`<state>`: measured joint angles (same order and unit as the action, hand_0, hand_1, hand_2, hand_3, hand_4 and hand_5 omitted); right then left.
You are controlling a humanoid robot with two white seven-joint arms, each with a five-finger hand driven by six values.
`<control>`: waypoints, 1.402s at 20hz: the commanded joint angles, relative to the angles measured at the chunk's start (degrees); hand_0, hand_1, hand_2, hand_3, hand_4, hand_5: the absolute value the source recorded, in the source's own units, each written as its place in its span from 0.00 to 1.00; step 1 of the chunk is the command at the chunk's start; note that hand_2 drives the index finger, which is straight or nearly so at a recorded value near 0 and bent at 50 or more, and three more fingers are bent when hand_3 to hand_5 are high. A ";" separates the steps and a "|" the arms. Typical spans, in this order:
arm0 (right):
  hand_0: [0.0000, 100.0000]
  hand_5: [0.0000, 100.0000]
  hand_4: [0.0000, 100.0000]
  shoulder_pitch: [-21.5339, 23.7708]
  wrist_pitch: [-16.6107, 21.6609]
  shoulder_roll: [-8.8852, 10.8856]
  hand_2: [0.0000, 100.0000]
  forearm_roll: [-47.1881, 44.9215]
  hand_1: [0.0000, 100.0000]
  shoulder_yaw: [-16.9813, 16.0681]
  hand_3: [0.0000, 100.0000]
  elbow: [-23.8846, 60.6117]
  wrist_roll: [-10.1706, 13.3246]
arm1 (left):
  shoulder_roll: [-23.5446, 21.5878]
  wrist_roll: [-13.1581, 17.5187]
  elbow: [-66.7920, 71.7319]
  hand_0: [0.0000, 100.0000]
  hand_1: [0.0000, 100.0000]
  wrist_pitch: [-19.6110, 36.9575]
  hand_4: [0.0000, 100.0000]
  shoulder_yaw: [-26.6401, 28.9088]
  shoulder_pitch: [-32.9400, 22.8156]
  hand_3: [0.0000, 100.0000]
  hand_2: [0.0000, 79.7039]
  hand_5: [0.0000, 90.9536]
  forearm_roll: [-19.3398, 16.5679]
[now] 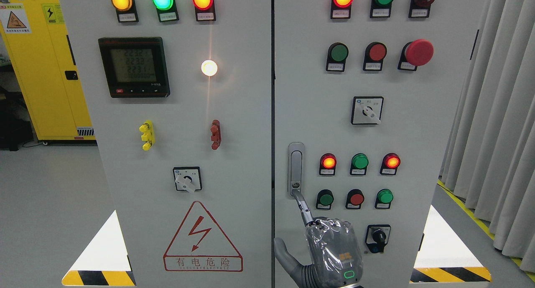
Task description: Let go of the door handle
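Low at the foot of the right cabinet door, a hand [330, 248] wrapped in clear plastic rises from the bottom edge near the middle, and it belongs to my right arm. One finger [303, 204] is stretched straight up, the thumb sticks out to the left, and the remaining fingers seem folded back against the palm; it grips nothing. The tip of that finger touches the lower end of the door handle [296, 169], a slim silver lever set upright in its recess near the left edge of the right door [418, 133], directly above the hand. To my eye the risk is in pulling away: if the fingertip is hooked on the lever's foot, a careless retreat could tug the handle outward, and a drift to the right could brush the green push-button [324, 198] just beside it. Further up, a rotary switch [367, 110] and rows of lit lamps fill the door, and a yellow cabinet [37, 70] stands beyond at the left.
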<state>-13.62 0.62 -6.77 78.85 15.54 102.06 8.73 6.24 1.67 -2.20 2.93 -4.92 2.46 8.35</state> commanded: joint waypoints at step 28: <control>0.45 1.00 1.00 -2.29 -2.64 -0.44 0.00 0.17 0.29 0.72 1.00 -3.53 -0.20 | 0.00 0.00 0.00 0.12 0.56 -0.03 0.00 0.00 0.00 0.00 0.00 0.00 0.00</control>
<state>-15.89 -1.99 -7.18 78.95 16.05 99.01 8.55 6.24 1.67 -2.20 2.93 -4.93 2.46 8.35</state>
